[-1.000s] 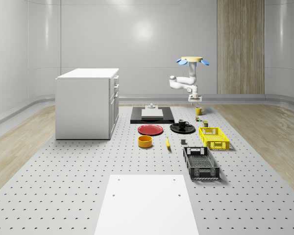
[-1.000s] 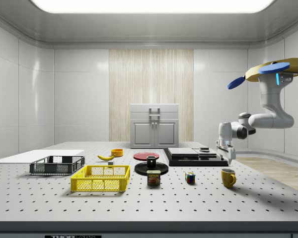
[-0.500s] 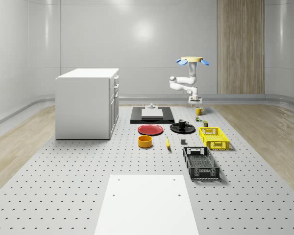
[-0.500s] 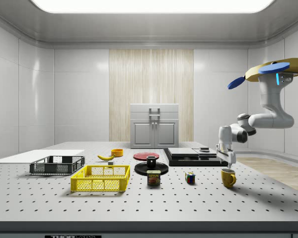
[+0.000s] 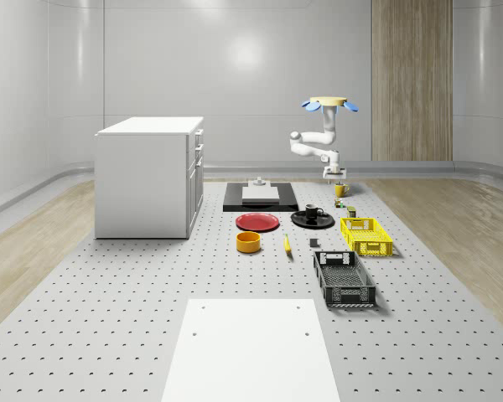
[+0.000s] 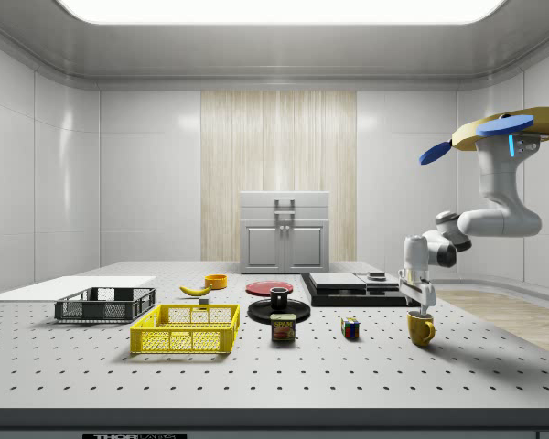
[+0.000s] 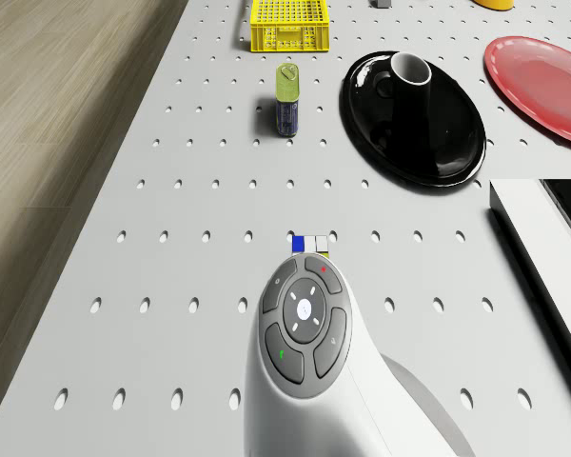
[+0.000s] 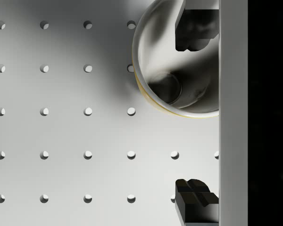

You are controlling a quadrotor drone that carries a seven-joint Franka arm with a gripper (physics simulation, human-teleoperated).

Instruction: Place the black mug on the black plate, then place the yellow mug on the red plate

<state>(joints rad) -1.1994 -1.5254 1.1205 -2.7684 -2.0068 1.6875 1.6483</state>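
claw (image 6: 421, 305) has dropped to yellow mug (image 6: 421, 328) rim | spread, one finger inside | black mug (image 7: 406, 90) already on black plate (image 7: 455, 143) | drone hovers over desk (image 6: 256, 366) edge

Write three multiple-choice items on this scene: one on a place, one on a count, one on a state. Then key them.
1. Where is the black mug?
A. on the black plate
B. on the red plate
C. in the yellow crate

2. How many crates stand on the table?
A. one
B. two
C. four

3. How is the tool?
A. shut on the banana
B. open, just above the yellow mug
C. shut on the black mug

Key: 1 A, the drone view shows the mug standing on the black plate. 2 B, one yellow and one black crate. 3 B, the wrist view shows one finger over the mug's mouth and the other outside its rim; the drone hovers above that end of the table.
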